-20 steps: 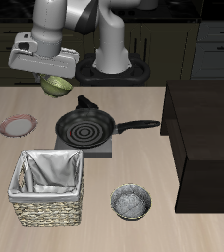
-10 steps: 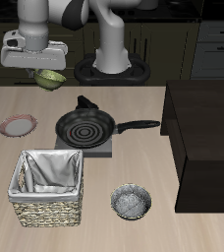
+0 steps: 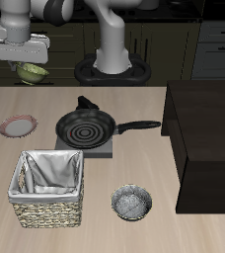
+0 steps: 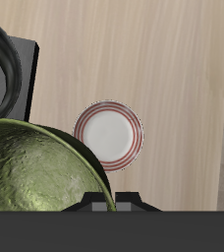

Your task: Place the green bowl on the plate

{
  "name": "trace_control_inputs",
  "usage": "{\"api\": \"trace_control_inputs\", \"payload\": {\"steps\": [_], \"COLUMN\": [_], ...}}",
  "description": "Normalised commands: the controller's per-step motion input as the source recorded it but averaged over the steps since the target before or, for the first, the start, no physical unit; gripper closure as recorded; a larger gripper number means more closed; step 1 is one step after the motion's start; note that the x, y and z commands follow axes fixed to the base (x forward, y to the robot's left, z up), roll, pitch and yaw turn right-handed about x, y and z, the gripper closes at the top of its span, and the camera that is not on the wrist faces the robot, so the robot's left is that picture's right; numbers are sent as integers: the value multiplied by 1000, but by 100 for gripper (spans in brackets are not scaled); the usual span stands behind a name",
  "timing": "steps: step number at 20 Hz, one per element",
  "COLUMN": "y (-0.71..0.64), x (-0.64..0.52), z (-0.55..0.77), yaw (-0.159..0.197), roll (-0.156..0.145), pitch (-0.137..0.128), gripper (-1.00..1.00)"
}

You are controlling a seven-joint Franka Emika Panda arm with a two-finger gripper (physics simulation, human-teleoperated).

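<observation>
In the exterior view, the gripper point(image 3: 28, 61) holds the green bowl point(image 3: 31, 72) high in the air, its fingers clamped on the bowl's rim. Over the last second the arm has swung steadily sideways, carrying the bowl from behind and left of the frying pan point(image 3: 85, 127) toward the plate's side of the table point(image 3: 134, 168). The plate point(image 3: 19, 126) lies on the table beside the pan, nearer the front edge than the raised bowl. The wicker basket point(image 3: 48, 188) and the grey patterned bowl point(image 3: 131, 204) sit untouched near the front.

In the wrist view, the green bowl point(image 4: 40, 167) fills the foreground, held against the gripper body, and the plate point(image 4: 108, 135) is mostly visible on the wood beyond its rim, so the bowl seems not yet centred over it. The transfer looks well advanced: what probably remains is a small shift over the plate, then a descent and release.
</observation>
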Motion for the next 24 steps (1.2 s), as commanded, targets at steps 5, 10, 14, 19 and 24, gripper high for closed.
{"api": "trace_control_inputs", "payload": {"steps": [5, 10, 14, 19, 24], "y": [-164, -192, -143, -110, -70], "x": [-14, 21, 208, 231, 317], "z": [40, 95, -40, -125, -256], "yaw": [2, 6, 7, 7, -8], "roll": [18, 24, -16, -21, -25], "pitch": [-18, -36, -7, 13, 49], "gripper": [100, 100, 100, 100, 100]}}
